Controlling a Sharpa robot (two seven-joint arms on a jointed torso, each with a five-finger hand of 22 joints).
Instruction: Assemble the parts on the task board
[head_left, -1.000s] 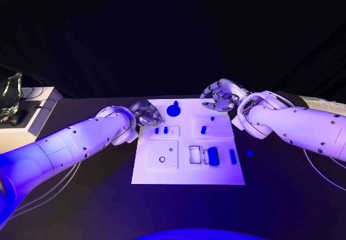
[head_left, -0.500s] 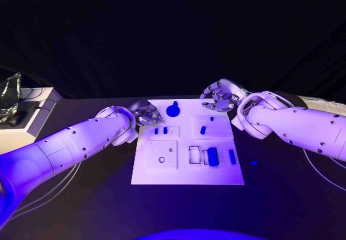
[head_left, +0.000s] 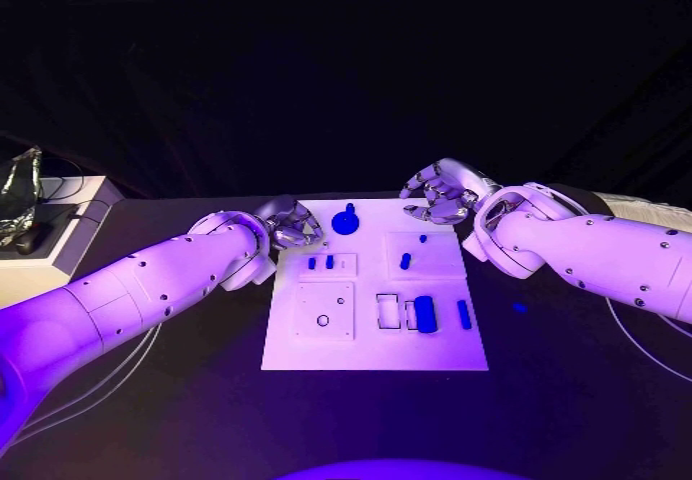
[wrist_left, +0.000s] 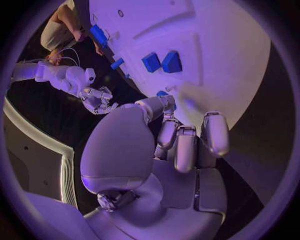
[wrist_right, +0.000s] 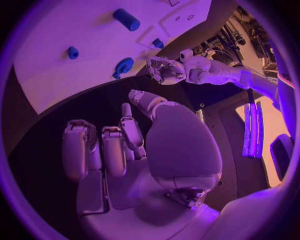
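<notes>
**Both hands at the far end of the board, holding nothing**

I see the board (head_left: 375, 340) lying flat in the middle of the counter (head_left: 577, 400), with the blue parts spread over it. A rounded knob (head_left: 346, 219) sits near the far edge, between my two hands. Two small pegs (head_left: 320, 263) stand side by side in a raised panel behind a panel with a ring hole (head_left: 322, 320). A thick block (head_left: 426, 312) and a slim bar (head_left: 464, 314) lie toward the right side, and a short peg (head_left: 405, 260) stands in the panel beyond them.

My left hand (head_left: 293, 225) is at the board's far left corner, fingers curled in on nothing. My right hand (head_left: 444, 193) is at the far right corner, fingers likewise curled and empty. Neither one touches a part.
</notes>
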